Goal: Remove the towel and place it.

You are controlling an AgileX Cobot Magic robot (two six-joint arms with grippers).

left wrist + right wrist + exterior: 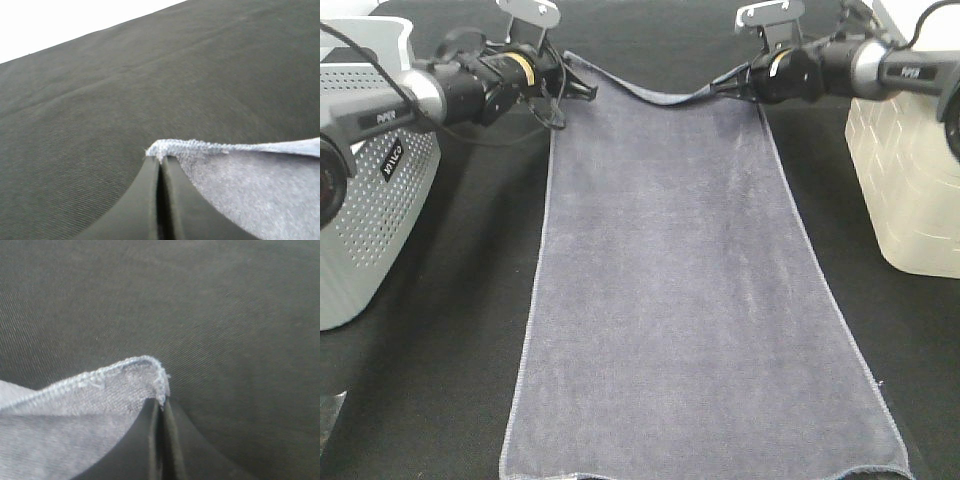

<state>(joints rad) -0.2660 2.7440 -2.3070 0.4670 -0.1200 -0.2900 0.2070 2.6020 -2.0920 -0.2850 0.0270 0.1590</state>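
Reaching inward, left claw (584,88) and right claw (724,84) each pinch one towel (670,280) corner.

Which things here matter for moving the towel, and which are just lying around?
In the job: towel; left gripper and right gripper, each shut on a far corner of it.
Lying about: grey perforated basket; pale translucent basket.

Towel (690,300): slate-grey, purplish cast, paler stitched hem. Bench (440,400): black, fine weave. Perforated basket (370,220), 9 o'clock: light grey, dot-grid holes. Cream basket (910,190), 3 o'clock: translucent, block-grid relief.
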